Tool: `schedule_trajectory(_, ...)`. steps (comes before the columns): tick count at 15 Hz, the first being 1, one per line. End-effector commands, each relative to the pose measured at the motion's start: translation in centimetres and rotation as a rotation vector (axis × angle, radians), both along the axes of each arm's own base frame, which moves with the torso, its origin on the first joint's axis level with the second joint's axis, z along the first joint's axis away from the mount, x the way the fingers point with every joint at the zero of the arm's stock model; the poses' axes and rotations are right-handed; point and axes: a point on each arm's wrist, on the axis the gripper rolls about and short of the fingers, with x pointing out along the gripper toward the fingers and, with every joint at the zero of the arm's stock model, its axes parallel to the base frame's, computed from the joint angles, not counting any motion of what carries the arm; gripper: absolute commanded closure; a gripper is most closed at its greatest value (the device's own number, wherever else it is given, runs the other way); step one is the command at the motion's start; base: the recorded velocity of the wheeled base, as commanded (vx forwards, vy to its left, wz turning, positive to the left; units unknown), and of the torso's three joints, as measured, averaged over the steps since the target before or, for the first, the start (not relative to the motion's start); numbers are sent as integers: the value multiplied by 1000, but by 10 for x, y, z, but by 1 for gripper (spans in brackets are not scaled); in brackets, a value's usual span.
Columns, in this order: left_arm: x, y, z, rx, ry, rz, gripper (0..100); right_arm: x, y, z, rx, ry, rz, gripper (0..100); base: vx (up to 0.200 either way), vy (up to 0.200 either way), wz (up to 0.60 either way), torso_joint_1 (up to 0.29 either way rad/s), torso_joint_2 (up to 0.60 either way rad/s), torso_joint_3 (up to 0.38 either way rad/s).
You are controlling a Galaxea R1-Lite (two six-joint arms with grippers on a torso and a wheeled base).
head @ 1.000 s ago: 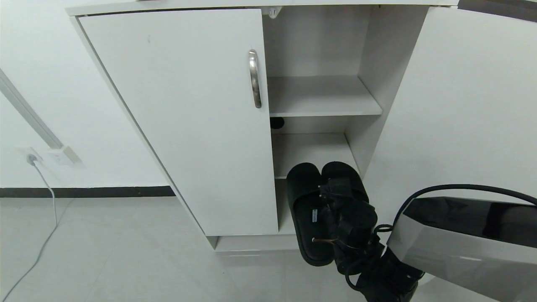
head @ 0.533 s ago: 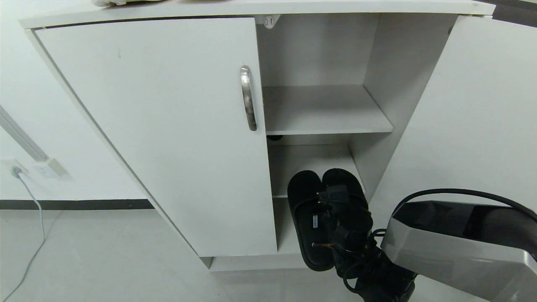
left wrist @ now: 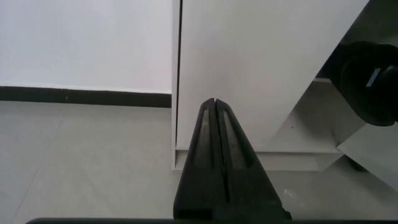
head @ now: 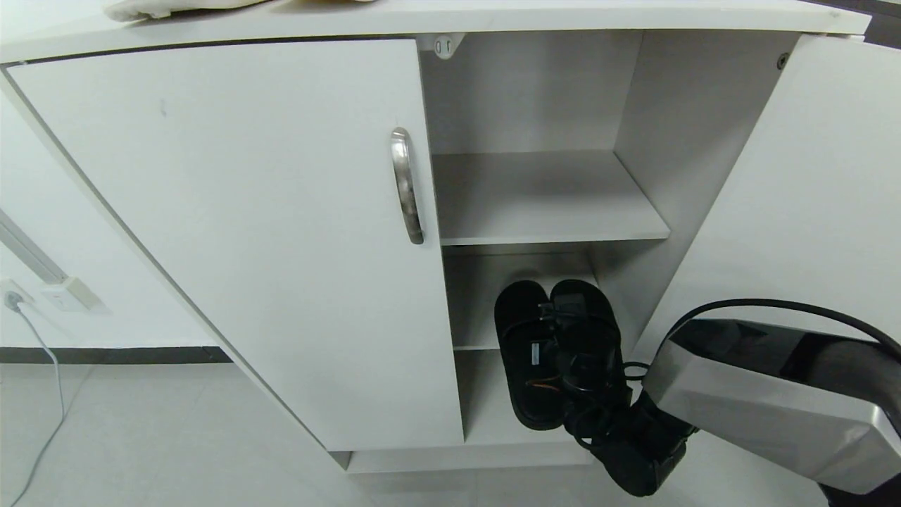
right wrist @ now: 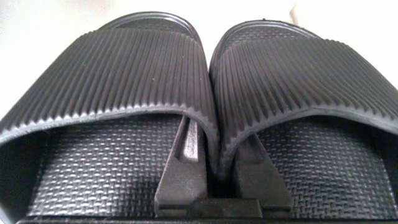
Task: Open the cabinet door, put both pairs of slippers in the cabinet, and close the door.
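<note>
A pair of black slippers (head: 531,352) hangs side by side in my right gripper (head: 571,336), in front of the cabinet's (head: 211,211) open right half. Their toes overlap the middle shelf (head: 479,310); I cannot tell whether they rest on it. In the right wrist view the right gripper (right wrist: 214,168) is shut on the inner edges of both ribbed straps (right wrist: 143,68). My left gripper (left wrist: 214,109) is shut on nothing, low near the cabinet's bottom left corner, with a slipper (left wrist: 373,81) off to the side.
The left door with its metal handle (head: 407,186) is closed. The right door (head: 809,190) stands swung out beside my right arm. The upper shelf (head: 549,201) is bare. A pale object (head: 176,7) lies on the cabinet top. A wall socket and cable (head: 14,303) are at far left.
The head camera has moved closer, so the cabinet looks larger and lower. My right gripper has carried the slippers deeper toward the middle shelf.
</note>
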Motion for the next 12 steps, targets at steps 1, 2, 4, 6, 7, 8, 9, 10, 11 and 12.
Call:
schedule_trajectory(1,0,0,0,0,1,1,100,19,4,4,31,16,21,100,0,0,0,0,0,0)
schedule_trajectory(2,0,0,0,0,1,2,100,26,6,5,33,23,27,100,0,0,0,0,0,0)
schedule_trajectory(4,0,0,0,-2,1,1,100,53,14,16,45,5,11,100,0,0,0,0,0,0)
schedule_trajectory(6,0,0,0,-2,1,2,100,69,18,23,44,4,11,100,0,0,0,0,0,0)
schedule_trajectory(7,0,0,0,-2,1,1,100,80,20,27,45,-4,5,100,0,0,0,0,0,0)
schedule_trajectory(8,0,0,0,-2,1,2,100,85,20,26,43,-1,-1,100,0,0,0,0,0,0)
schedule_trajectory(9,0,0,0,-2,1,2,100,90,20,26,43,-1,-6,100,0,0,0,0,0,0)
schedule_trajectory(10,0,0,0,-2,1,2,100,94,20,27,44,-3,-9,100,0,0,0,0,0,0)
schedule_trajectory(11,0,0,0,-2,1,1,100,97,21,27,43,0,-6,100,0,0,0,0,0,0)
schedule_trajectory(12,0,0,0,-2,1,2,100,98,20,28,42,1,-8,100,0,0,0,0,0,0)
